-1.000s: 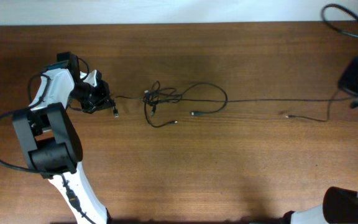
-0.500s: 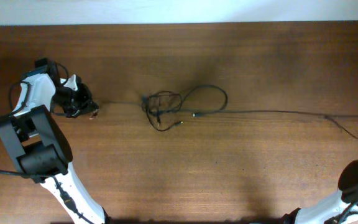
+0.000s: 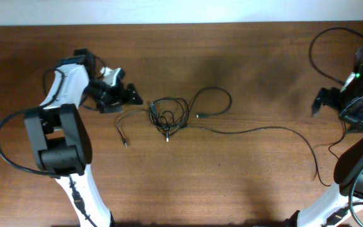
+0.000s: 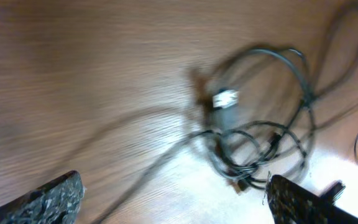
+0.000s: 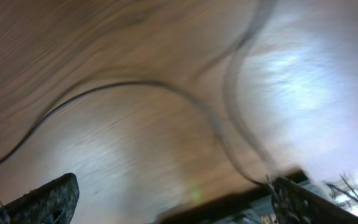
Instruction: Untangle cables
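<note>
Wooden table (image 3: pixel 232 183), tangled cables (image 3: pixel 167 115) loose on it, left hand (image 3: pixel 131 99) and right hand (image 3: pixel 317 103) both spread, empty.

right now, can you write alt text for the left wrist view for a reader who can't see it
A knot of thin black cables, with a small pale plug near its middle, lies on a brown wooden table, the picture slightly blurred. The left claw is open and empty, its two dark tips at the bottom corners.
</note>
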`<state>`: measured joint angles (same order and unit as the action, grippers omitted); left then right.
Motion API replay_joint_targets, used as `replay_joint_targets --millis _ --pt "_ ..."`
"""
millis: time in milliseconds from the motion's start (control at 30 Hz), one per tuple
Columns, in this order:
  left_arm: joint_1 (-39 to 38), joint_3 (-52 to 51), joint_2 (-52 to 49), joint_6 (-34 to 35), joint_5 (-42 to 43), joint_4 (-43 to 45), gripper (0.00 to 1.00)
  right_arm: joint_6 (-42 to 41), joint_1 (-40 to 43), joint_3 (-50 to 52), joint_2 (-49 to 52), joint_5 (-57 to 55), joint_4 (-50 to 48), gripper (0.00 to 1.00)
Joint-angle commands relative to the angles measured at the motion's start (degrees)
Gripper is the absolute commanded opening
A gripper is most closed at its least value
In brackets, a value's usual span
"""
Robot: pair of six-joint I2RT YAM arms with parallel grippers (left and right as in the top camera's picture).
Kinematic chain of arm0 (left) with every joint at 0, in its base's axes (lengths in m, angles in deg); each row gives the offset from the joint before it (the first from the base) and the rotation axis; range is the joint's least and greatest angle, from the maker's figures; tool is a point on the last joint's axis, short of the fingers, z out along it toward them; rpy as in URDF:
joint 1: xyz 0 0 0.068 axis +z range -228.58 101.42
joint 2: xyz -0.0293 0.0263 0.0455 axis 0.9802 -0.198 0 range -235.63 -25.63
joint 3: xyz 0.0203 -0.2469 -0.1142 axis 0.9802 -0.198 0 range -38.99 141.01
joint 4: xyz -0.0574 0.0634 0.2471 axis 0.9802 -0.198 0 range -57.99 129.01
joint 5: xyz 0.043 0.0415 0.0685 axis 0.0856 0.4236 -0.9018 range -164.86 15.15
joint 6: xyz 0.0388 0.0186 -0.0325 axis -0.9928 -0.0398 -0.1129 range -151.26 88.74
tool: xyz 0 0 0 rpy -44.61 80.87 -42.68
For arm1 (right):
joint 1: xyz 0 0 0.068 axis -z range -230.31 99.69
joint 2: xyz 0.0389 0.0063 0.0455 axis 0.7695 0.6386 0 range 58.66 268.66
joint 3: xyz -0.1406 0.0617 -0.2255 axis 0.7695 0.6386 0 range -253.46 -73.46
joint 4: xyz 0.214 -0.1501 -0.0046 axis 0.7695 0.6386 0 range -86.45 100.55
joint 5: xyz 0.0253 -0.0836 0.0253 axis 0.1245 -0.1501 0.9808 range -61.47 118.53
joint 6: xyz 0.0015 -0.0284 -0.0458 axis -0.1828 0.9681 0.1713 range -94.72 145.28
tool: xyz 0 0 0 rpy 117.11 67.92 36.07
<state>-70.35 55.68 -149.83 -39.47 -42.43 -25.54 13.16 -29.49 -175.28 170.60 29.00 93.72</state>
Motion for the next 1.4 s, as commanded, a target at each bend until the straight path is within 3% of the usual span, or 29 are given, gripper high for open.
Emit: replay_joint_targets --millis 0,100,267,467,500,533,567,600,633,667,767,800,867,933,1000,1033,1100,1200,1267,1367 --pt "-5.5 3.3 2.4 -6.9 -0.5 -1.3 0.97 10.4 -2.4 2.5 0.0 17.7 -0.3 0.99" --pt "-11.7 2.8 2.4 -6.8 -3.3 -2.0 0.99 16.5 -6.5 4.2 0.0 25.4 -0.8 0.99" --pt "-19.9 2.8 2.4 -3.3 -7.3 -1.9 1.00 16.2 -15.4 6.4 0.0 25.7 -4.7 0.99" --pt "-26.9 2.2 2.4 3.1 -15.9 -0.3 0.92 16.2 -21.7 10.2 0.0 26.2 -8.5 0.99" --pt "-27.6 1.6 2.4 3.8 -16.0 0.4 0.84 16.1 -22.3 11.0 0.0 26.7 -9.5 0.99" --pt "-28.1 0.4 2.4 4.9 -15.9 1.6 0.66 14.9 -22.7 12.3 0.0 28.5 -11.6 0.99" --pt "-28.4 -0.3 2.4 5.0 -15.9 2.4 0.58 12.9 -23.0 13.9 0.0 30.1 -14.0 0.99" --pt "-28.4 -1.7 2.4 5.0 -16.0 4.1 0.44 11.0 -23.5 16.2 0.0 32.4 -17.2 0.99" --pt "-28.4 -2.1 2.4 5.0 -16.0 4.7 0.27 9.8 -24.1 18.3 0.0 35.0 -19.5 0.99" --pt "-27.9 -2.2 2.4 5.0 -15.9 5.4 0.00 9.7 -25.1 20.6 0.0 38.1 -22.0 0.99" --pt "-25.4 -1.9 2.4 8.7 -14.4 7.0 0.00 8.3 -29.6 24.9 0.0 44.9 -27.9 1.00" --pt "-24.1 -1.9 2.4 8.6 -10.3 7.1 0.00 3.1 -31.3 26.0 0.0 45.5 -30.7 0.99" --pt "-20.0 -1.9 2.4 7.9 1.5 6.7 0.00 -13.3 -35.8 28.0 0.0 45.5 -41.7 0.81" --pt "-17.0 -1.9 2.4 8.0 8.9 5.1 0.00 -19.2 -38.8 28.2 0.0 45.5 -49.0 0.74" --pt "-13.6 -1.9 2.4 8.0 15.6 2.7 0.00 -29.9 -42.0 28.2 0.0 45.3 -53.8 0.65" --pt "-11.5 -1.9 2.4 8.0 20.6 1.0 0.00 -39.3 -44.2 28.2 0.0 42.9 -56.2 0.61" --pt "-8.7 -1.9 2.4 8.0 25.2 -1.0 0.00 -49.8 -47.2 28.2 0.0 36.3 -57.1 0.59" --pt "-7.3 -2.0 2.4 8.0 25.9 -2.4 0.00 -63.4 -51.8 28.2 0.0 25.8 -60.0 0.59" --pt "-7.4 -2.0 2.4 8.0 25.9 -3.8 0.00 -66.7 -52.8 28.2 0.0 21.5 -63.8 0.59" --pt "-7.6 -2.0 2.4 8.0 25.9 -4.8 0.00 -69.8 -52.7 28.2 0.0 19.1 -66.3 0.48"
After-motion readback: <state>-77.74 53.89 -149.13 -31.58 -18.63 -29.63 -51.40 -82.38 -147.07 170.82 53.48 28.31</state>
